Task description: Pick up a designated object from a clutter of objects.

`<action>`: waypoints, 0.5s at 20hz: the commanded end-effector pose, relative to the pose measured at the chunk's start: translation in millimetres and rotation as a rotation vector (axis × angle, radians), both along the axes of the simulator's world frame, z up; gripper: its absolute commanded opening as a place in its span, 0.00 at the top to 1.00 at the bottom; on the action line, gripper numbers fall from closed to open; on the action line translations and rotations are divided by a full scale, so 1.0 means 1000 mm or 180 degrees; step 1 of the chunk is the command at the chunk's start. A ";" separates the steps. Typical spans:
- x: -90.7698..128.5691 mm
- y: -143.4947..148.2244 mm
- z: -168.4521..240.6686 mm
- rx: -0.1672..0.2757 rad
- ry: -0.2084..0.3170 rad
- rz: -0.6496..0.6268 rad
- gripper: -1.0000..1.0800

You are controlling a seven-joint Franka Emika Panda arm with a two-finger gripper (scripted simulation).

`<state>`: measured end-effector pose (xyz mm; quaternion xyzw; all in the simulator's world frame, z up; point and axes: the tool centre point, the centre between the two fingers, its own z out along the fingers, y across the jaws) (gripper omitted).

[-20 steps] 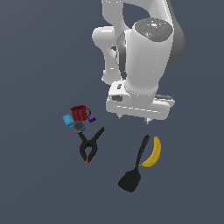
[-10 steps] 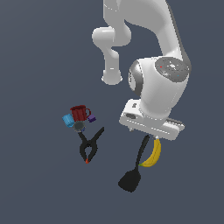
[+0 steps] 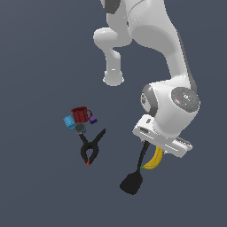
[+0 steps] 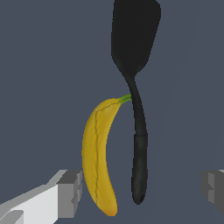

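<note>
Your gripper (image 4: 142, 188) is hanging wide open, holding nothing, its fingers straddling banana (image 4: 98, 153) and spatula (image 4: 135, 87).

White arm bent down low, wrist tilted, gripper (image 4: 142, 188) fingers (image 4: 70, 192) spread wide apart

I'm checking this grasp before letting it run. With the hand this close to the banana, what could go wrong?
1. The spatula lies right beside the banana, and both sit between the open fingers, so closing could catch the handle too.
2. The banana lies close to one finger, well off the middle of the hand; it may get pushed or turn instead of being gripped.
3. In the exterior view the arm hides the top of the banana, so only the wrist view can check the grip.
</note>
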<state>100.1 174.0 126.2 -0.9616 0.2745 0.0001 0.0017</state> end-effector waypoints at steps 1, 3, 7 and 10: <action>0.002 0.010 -0.015 -0.0004 -0.0001 -0.0123 0.04; 0.003 0.017 -0.026 -0.0006 0.0000 -0.0202 0.04; 0.004 0.028 -0.042 -0.0009 0.0001 -0.0326 0.04; 0.004 0.033 -0.050 -0.0010 0.0002 -0.0390 0.04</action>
